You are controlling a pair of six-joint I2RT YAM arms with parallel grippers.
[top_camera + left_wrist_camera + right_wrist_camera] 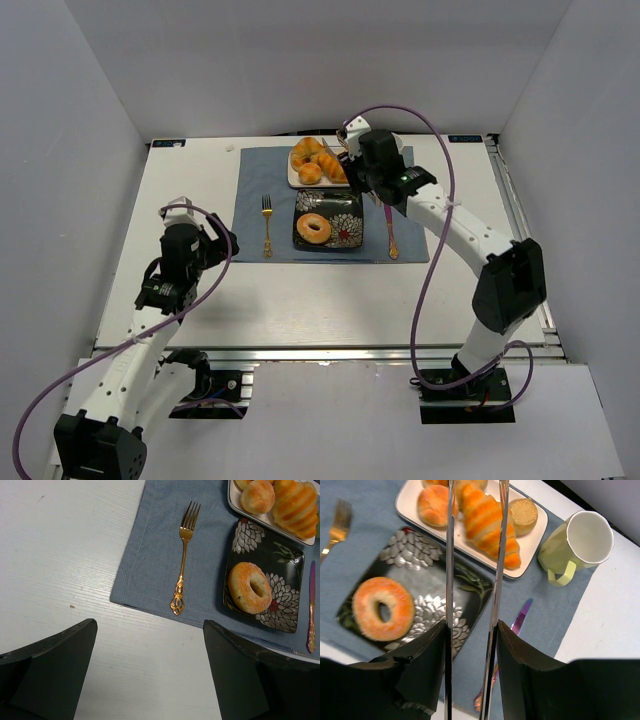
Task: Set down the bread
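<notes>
Apparently done: the bagel sits on the black plate. The right fingers pinch tongs over the tray at its twelve o'clock. The left fingers are spread and empty.

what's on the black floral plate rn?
One ring doughnut lies on the black floral plate; the rest of its surface is bare. What is beneath the doughnut is covered. In the right wrist view the tongs hide one thin strip of it.
</notes>
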